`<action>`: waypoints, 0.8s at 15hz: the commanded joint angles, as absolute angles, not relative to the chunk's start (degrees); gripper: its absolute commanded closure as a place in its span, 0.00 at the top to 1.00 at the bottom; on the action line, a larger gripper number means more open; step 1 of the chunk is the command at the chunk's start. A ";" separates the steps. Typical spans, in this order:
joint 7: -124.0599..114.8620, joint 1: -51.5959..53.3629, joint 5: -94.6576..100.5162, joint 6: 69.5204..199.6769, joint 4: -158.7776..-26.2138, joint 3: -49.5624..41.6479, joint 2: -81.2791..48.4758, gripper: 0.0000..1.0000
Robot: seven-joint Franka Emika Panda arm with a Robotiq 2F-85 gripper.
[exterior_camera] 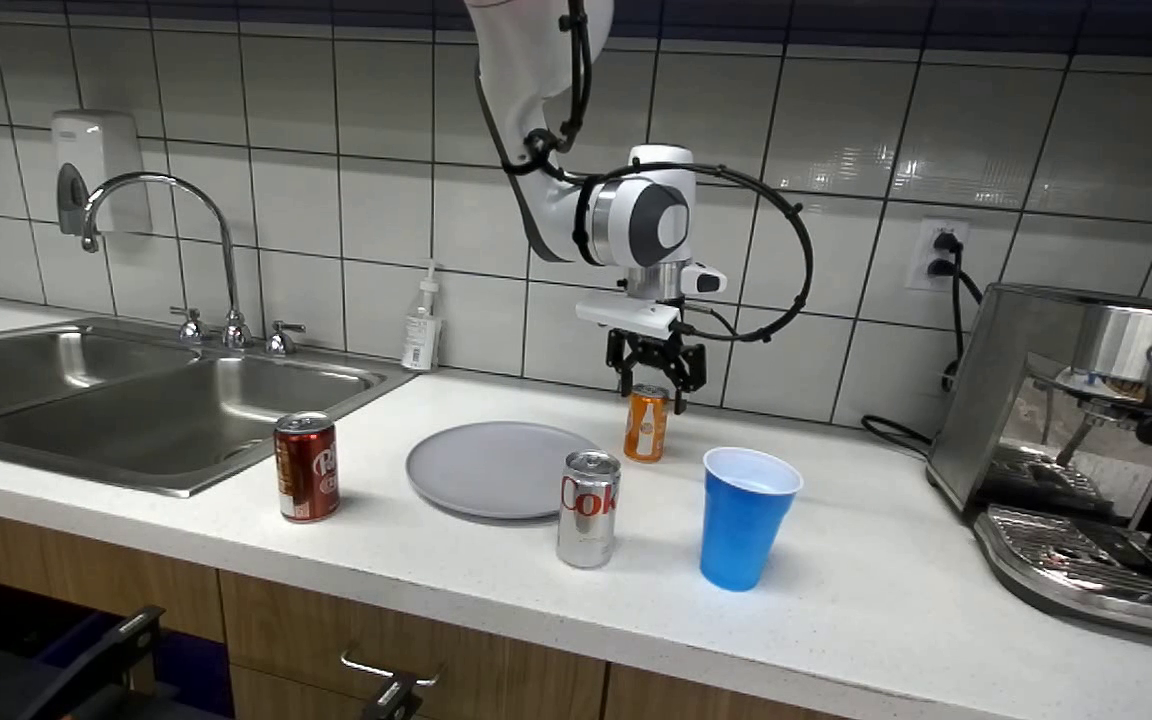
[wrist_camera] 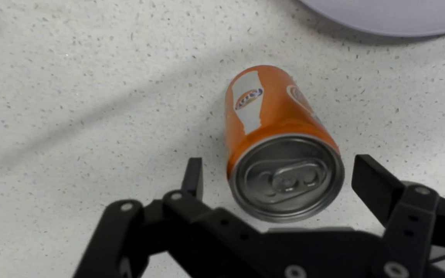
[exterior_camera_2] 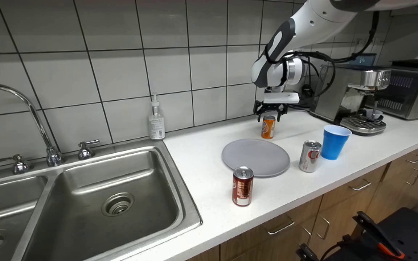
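An orange soda can (exterior_camera: 645, 435) stands upright on the white counter near the tiled wall; it shows in both exterior views, with its label and pull tab plain in the wrist view. My black gripper (wrist_camera: 279, 166) points down over the can (wrist_camera: 270, 112), its fingers parted on either side of the lid. Counter shows in the gaps between each finger and the can, so nothing is gripped. In an exterior view the fingertips hang around the can's top. Beside the can lies a flat grey plate (exterior_camera_2: 256, 158), whose edge enters the wrist view at upper right.
Toward the counter's front stand a silver Coke can (exterior_camera: 587, 520), a blue cup (exterior_camera: 742, 530) and a dark red can (exterior_camera: 307, 470). A steel espresso machine (exterior_camera_2: 361, 108) and a sink (exterior_camera_2: 122, 174) flank this area. By the wall is a soap bottle (exterior_camera_2: 156, 125).
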State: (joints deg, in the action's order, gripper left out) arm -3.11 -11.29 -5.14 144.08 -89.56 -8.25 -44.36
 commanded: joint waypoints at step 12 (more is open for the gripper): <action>1.11 -15.05 -5.16 143.45 -94.47 -7.59 -37.63 1.00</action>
